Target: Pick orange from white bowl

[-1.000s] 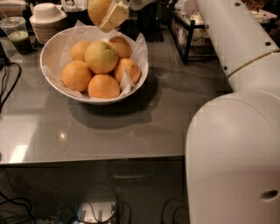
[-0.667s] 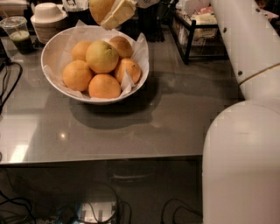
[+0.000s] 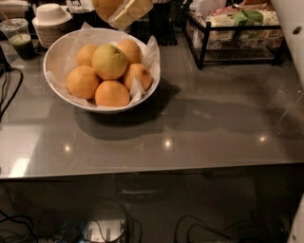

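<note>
1. Nearest, below the front edge of the surface, dark tangled cables (image 3: 199,228) and a small pale device (image 3: 107,231) lie in shadow.
2. The glossy grey flat surface (image 3: 213,123) runs across the whole view, and thin black cords (image 3: 7,90) trail over its left side.
3. On its left half stands the wide, shallow round white bowl (image 3: 53,71), lined with crinkled white paper (image 3: 151,50).
4. Five small deep-orange fruits (image 3: 112,93) sit in the bowl, with a yellow-green fruit with a dimpled top (image 3: 109,61) resting on them.
5. Behind the bowl to the left are a clear plastic cup of green drink (image 3: 19,35) and a stack of white lidded paper cups (image 3: 50,16). Far right stands a black wire rack (image 3: 202,45) holding packets.
6. The smooth white robot arm (image 3: 293,33) shows only in small parts at the top and bottom of the right edge.
7. Farthest, at the top edge above the bowl's far rim, the cream-coloured end effector (image 3: 118,15) is closed against the large round dull golden-yellow orange (image 3: 104,5). It holds the orange in the air, clear of the bowl and the other fruit. Only one finger shows.
</note>
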